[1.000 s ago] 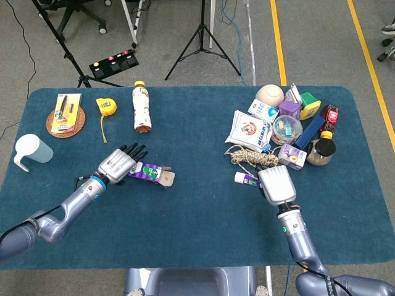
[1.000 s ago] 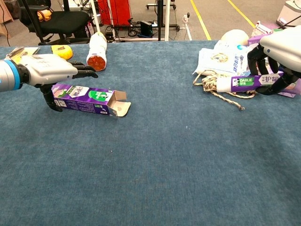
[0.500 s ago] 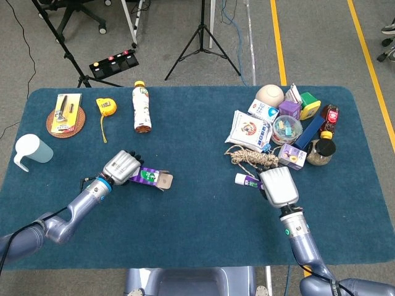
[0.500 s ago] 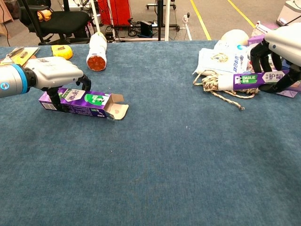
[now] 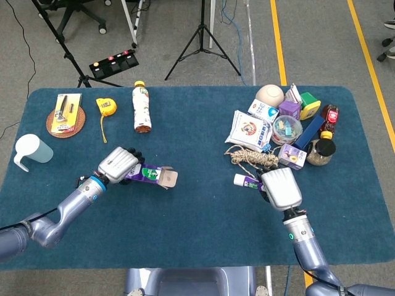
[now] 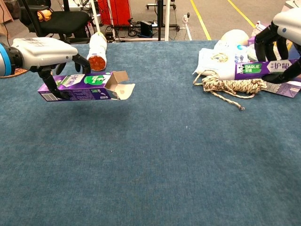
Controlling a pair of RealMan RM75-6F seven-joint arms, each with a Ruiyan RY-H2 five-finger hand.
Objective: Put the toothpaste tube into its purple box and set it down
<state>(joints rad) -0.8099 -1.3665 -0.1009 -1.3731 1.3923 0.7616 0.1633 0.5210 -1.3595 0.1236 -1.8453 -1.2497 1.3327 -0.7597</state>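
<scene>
Left hand (image 6: 44,52): fingers wrapped round the purple box (image 6: 77,88), which it holds lifted clear of the blue table (image 6: 155,160), roughly level, open flaps pointing toward the centre. Right hand (image 6: 282,40): fingers closed on the toothpaste tube (image 6: 256,69), held above the coiled rope (image 6: 228,86) at the edge of the pile of packets, white cap end pointing left toward the box. Progress: both items picked up; tube and box well apart, insertion not begun, setting down also left. Change from the earlier frames: the box, then lying on the cloth under the left hand, is now raised and levelled; the tube has risen a little off the rope and clutter; rope, bottle (image 5: 142,106) and other items unmoved
</scene>
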